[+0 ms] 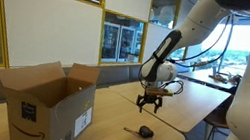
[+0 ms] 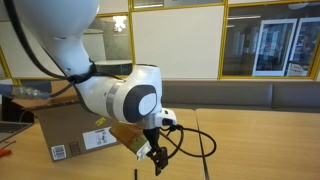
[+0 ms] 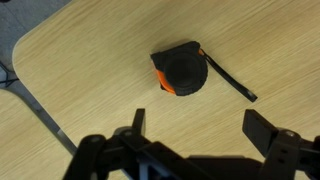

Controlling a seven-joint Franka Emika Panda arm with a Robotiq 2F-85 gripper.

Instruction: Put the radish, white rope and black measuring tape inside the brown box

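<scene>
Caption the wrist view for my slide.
Gripper, jaws open, hovers above the tape lying on the wooden table, its thin tail stretched out to one side.

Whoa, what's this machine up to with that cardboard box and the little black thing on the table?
A robot arm is tidying items into a box. Right now its claw hangs open above the black measuring tape, which lies on the wooden table with its short tail sticking out, not yet gripped. The brown box stands nearby with its flaps open. What it already holds cannot be seen from these views.
</scene>
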